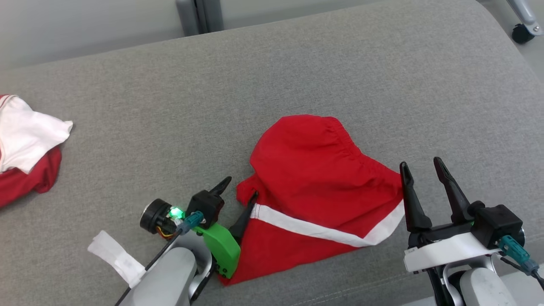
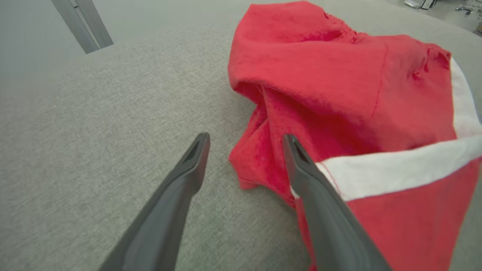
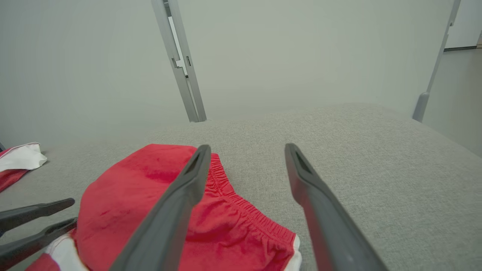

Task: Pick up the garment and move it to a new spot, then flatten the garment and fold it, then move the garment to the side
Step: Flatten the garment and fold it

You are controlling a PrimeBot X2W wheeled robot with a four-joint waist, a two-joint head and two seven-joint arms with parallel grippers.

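The garment (image 1: 314, 178) is a pair of red shorts with a white stripe, lying crumpled on the grey padded surface (image 1: 272, 76). My left gripper (image 1: 241, 188) is open at its lower left edge. In the left wrist view the gripper (image 2: 245, 138) has one finger over the red cloth (image 2: 339, 94) and the other over bare grey fabric, with a corner of cloth between them. My right gripper (image 1: 420, 163) stands open just right of the garment's right corner. The right wrist view has that gripper (image 3: 247, 147) above the elastic waistband (image 3: 150, 195), and the left gripper (image 3: 73, 212) at the lower left.
A second white and red garment (image 1: 25, 153) lies bunched at the far left edge, also seen in the right wrist view (image 3: 19, 160). A grey metal post (image 1: 199, 17) stands behind the surface, and a caster wheel (image 1: 522, 32) is at the top right. The surface rounds off at the right.
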